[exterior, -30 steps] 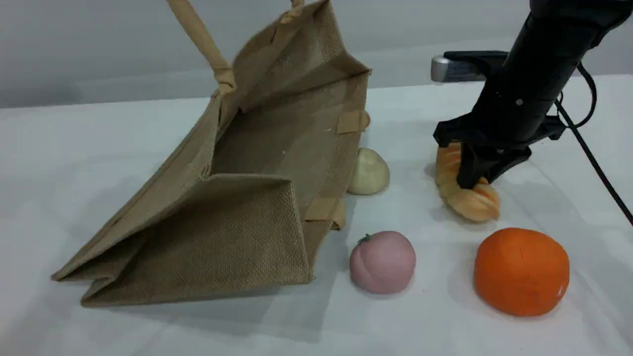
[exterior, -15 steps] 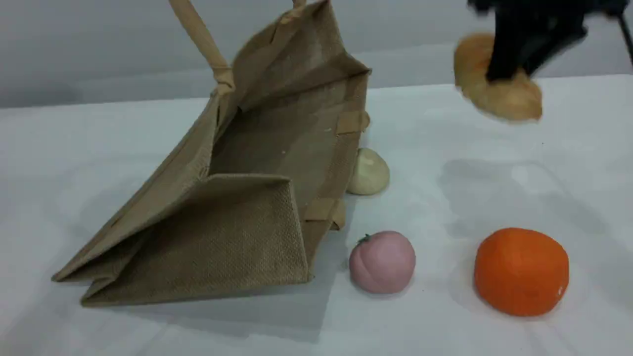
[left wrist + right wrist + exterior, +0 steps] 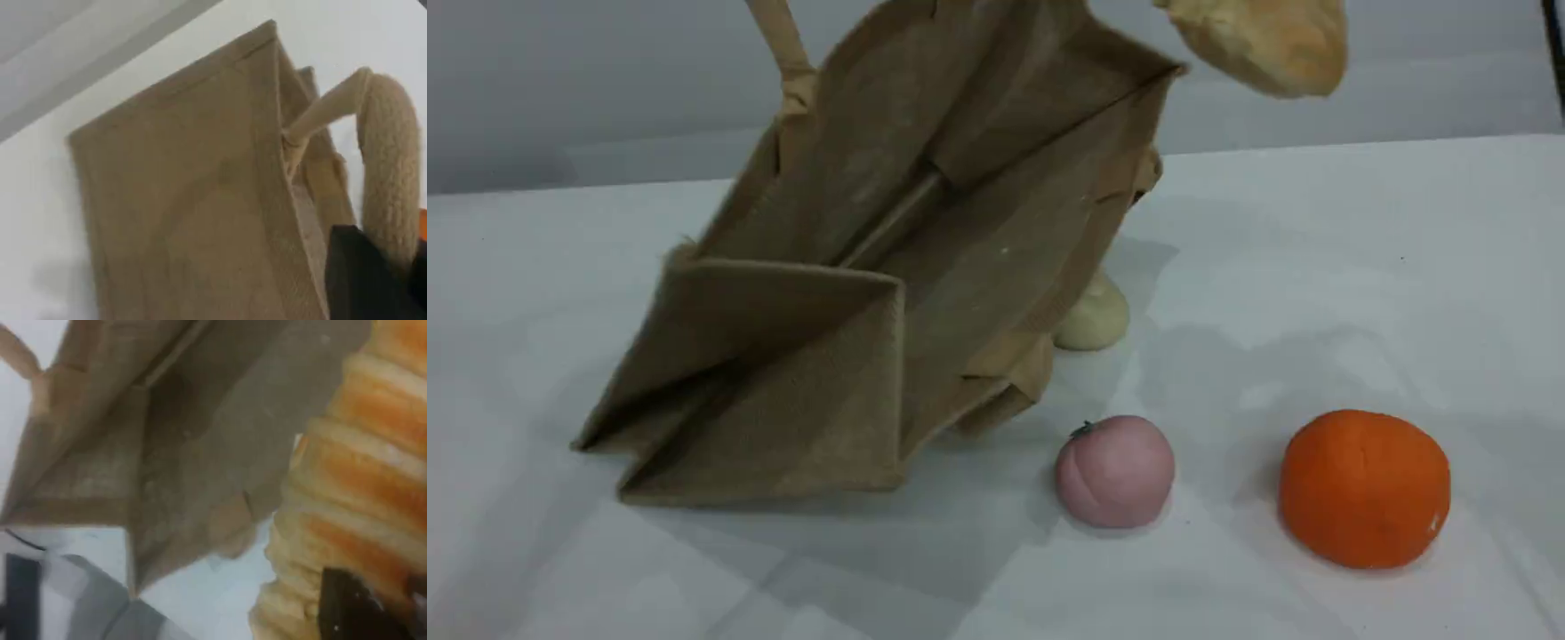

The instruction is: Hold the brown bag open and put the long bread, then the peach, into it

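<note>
While the left fingers (image 3: 353, 280) are clenching the handle (image 3: 390, 173) of the bag (image 3: 925, 267), the right fingers (image 3: 347, 610) are gripping the bread (image 3: 1263, 40) high by the bag's right rim. Lowering it into the bag's mouth is likely coming next.

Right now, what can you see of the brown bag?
The brown bag is a coarse tan woven tote, tilted, mouth open, nothing visible inside. Its folded lower end rests on the white table; the left gripper grips one padded beige handle, holding that side up. A cream bun sits partly behind it.
</note>
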